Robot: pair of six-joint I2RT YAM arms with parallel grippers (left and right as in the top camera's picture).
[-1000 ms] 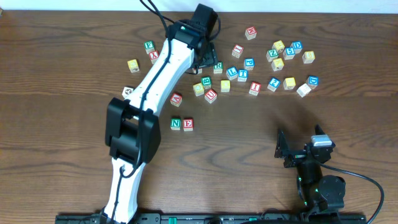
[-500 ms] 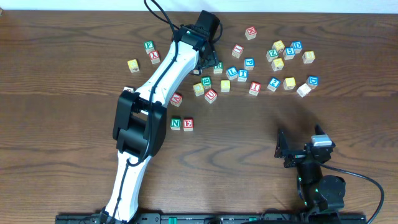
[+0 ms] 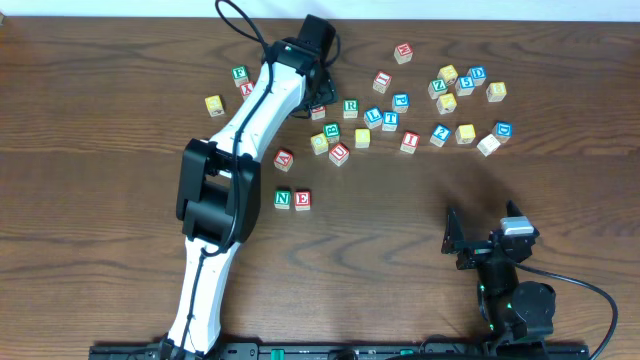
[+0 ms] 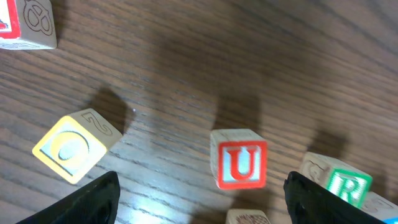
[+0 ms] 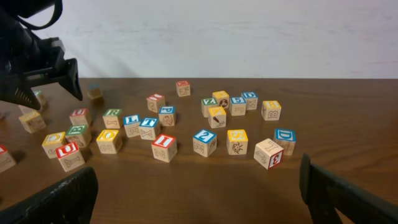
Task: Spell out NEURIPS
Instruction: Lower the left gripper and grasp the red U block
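Note:
A green N cube [image 3: 283, 199] and a red E cube [image 3: 302, 200] stand side by side at mid-table. My left gripper [image 3: 318, 100] hangs open over the far cluster, holding nothing. In the left wrist view the red U cube [image 4: 242, 165] lies on the wood just ahead of the open gripper [image 4: 203, 202], between its finger lines. The green R cube [image 4: 347, 186] sits to the U cube's right, also seen from overhead as the R cube [image 3: 351, 106]. A red I cube [image 3: 409, 141] lies further right. My right gripper [image 3: 483, 232] rests open near the front, empty [image 5: 199, 199].
Several other lettered cubes are scattered across the far right [image 3: 465, 85] and far left [image 3: 214, 104]. A yellow cube [image 4: 68, 148] lies left of the U cube, and a pale cube top [image 4: 249, 218] shows at the frame's bottom edge. The left arm [image 3: 250, 130] spans the table's middle.
The left gripper has shifted left and slightly back over the far cluster, uncovering the green R cube. No cube has moved. The right arm is still.

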